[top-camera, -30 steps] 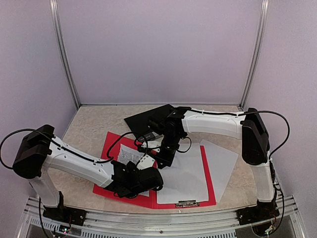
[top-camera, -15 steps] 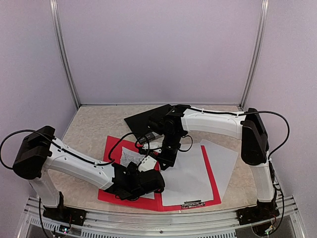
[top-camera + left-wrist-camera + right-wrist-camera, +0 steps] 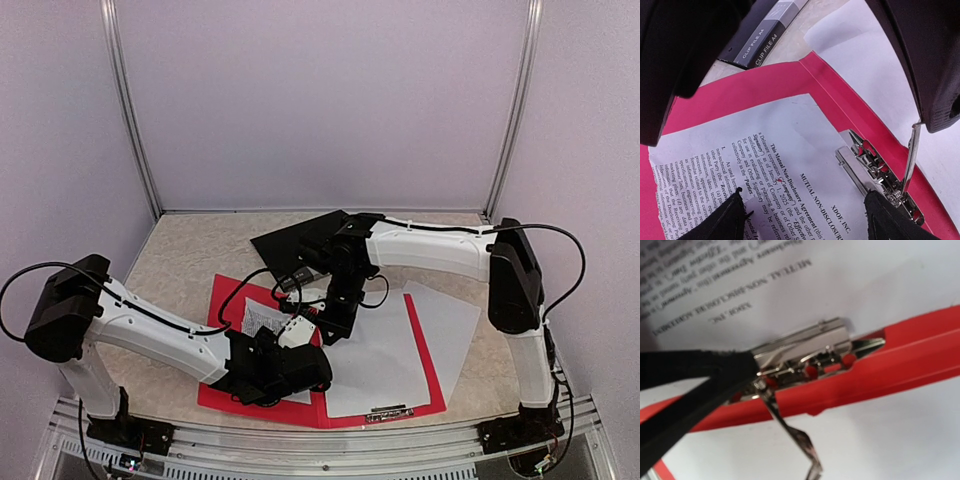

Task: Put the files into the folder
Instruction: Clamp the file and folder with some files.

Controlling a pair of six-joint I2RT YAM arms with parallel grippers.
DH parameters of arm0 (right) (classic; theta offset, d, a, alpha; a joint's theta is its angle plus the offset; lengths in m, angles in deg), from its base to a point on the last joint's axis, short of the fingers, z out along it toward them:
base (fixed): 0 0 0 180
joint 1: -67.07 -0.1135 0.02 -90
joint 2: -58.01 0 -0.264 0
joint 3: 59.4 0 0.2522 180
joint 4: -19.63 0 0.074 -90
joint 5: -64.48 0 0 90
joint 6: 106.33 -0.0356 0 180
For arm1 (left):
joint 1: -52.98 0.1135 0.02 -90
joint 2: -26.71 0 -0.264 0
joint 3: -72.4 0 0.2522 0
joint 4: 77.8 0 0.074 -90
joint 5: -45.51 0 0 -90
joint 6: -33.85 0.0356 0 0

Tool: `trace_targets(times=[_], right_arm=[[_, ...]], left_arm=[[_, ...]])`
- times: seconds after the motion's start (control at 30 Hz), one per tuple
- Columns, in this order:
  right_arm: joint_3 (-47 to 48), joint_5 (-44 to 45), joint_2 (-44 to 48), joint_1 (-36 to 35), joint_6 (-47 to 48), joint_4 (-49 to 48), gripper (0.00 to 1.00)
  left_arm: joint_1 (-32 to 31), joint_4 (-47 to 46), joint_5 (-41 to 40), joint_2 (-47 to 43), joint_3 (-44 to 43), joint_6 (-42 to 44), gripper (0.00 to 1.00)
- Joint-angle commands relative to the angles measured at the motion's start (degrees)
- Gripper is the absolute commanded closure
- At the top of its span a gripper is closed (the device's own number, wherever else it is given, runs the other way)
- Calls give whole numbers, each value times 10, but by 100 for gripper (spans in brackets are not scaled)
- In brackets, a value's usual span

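Left fingers point(image 3: 730, 220) spread over printed sheet point(image 3: 755, 165), just left of clip point(image 3: 875, 170). Sheet's top edge meets clip, long axis running away leftward. Right fingers point(image 3: 695, 375) touch clip, nearer arm; they are closed. Blank sheets point(image 3: 375, 350) right of clip, on red folder point(image 3: 765, 85).

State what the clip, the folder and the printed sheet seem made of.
Clip: polished metal, probably steel; silvery with mirror-like glints. Folder: red, smooth, faint sheen; coated card or thin plastic, unclear which. Printed sheet: thin matte white paper carrying black print.
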Motion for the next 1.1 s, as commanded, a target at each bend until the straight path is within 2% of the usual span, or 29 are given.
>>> trace_targets(times=[0.0, 0.13, 0.4, 0.77, 1.07], right_arm=[[-11, 24, 0, 2, -77, -215, 100], [-23, 28, 6, 3, -86, -224, 100], [-32, 32, 7, 10, -114, -234, 100], [-40, 46, 13, 23, -131, -247, 100], [-42, 44, 8, 26, -152, -251, 100]], left_arm=[[-75, -132, -11, -22, -25, 158, 21], [-66, -162, -12, -42, -2, 186, 21], [-58, -171, 53, -154, 72, 159, 23], [16, -111, 168, -307, 147, 119, 25], [42, -114, 189, -304, 148, 125, 26]])
